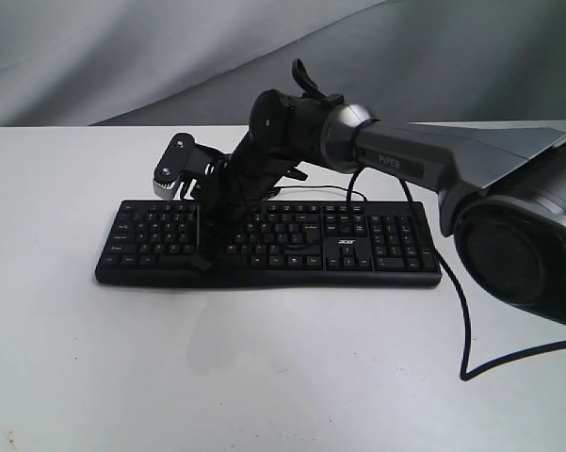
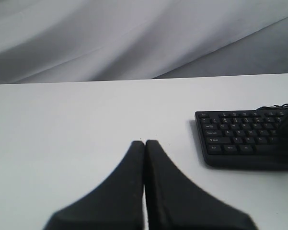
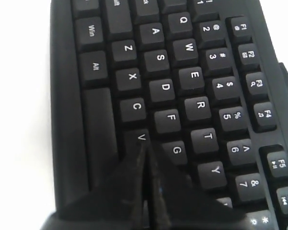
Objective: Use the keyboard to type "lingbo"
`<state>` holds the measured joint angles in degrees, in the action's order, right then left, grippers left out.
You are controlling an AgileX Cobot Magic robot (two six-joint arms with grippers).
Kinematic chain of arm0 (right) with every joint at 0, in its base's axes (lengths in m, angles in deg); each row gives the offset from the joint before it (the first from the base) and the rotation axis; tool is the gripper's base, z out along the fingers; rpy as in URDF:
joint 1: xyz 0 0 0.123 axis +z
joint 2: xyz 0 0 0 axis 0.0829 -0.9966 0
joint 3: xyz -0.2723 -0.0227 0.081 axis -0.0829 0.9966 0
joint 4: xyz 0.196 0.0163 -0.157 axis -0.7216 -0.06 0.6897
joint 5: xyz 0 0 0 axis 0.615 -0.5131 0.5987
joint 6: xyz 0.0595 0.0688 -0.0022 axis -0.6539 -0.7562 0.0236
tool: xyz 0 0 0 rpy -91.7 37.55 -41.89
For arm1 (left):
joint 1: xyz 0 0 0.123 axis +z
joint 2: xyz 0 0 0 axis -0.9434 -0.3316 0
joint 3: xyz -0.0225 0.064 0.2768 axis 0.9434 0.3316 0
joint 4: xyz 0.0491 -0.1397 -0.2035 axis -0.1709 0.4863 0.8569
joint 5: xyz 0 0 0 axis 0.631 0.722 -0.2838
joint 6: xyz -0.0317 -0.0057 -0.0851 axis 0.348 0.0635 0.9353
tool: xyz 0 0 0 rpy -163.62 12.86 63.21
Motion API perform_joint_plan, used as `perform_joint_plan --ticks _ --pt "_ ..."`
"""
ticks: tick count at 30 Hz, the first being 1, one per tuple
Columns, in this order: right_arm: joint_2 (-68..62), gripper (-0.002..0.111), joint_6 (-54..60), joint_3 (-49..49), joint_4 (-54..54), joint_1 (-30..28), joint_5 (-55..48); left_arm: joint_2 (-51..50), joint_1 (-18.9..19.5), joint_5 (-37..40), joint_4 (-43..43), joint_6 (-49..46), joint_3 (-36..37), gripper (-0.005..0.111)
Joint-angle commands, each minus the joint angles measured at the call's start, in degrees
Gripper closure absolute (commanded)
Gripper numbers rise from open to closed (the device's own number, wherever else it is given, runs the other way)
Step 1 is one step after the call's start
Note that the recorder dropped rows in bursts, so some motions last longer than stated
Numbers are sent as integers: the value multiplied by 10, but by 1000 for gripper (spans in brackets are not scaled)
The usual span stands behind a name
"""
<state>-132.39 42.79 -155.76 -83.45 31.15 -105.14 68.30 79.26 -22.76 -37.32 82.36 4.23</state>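
My right gripper [image 3: 144, 146], fingers pinched together, points down at the keyboard [image 1: 377, 240] lying across mid-frame, tip near V and G. Landing between keys, it could press two at once or a wrong letter. My left gripper [image 2: 144, 143], also pinched, hovers beside the keyboard

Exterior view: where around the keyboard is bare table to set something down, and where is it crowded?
Bare table runs wide in front of the keyboard, and between its left end and the table's left edge. Crowded: mid-keyboard, under the shut right tool and its arm, and the right side, where the black cable loops.
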Motion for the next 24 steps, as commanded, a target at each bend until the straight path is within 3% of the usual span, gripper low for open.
perform_joint_plan --ticks 1,24 --pt "-4 108 0 -2 -4 1 2 1 1 -3 5 2 2 106" --pt "35 108 -17 -2 45 -10 8 1 1 -3 5 2 2 106"
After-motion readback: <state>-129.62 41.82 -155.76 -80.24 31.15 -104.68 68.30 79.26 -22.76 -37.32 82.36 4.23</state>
